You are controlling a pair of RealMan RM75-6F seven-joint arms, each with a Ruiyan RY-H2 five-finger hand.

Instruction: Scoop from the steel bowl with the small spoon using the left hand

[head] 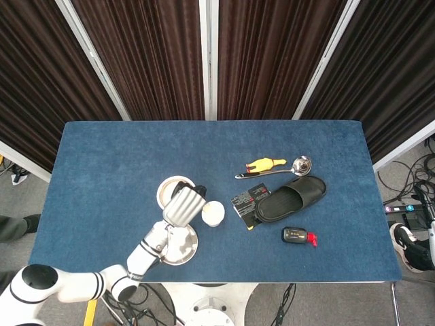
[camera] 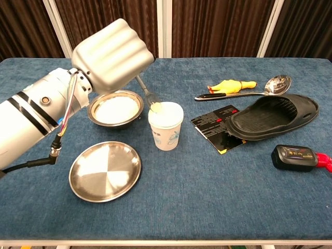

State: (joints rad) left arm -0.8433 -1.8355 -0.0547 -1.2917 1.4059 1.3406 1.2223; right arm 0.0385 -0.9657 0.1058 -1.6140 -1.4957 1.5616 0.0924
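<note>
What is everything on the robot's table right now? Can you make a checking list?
Surface: blue cloth-covered table, flat.
Job's things: round steel bowl holding white grains; small metal spoon tipped into the white paper cup.
Clutter: empty flat steel plate; black rubber slipper; yellow rubber chicken; steel ladle; black card; black bottle with red cap.
Hands: left hand holds the spoon; right hand not seen.
Cables: on the floor at right.
Surroundings: dark brown curtains.
</note>
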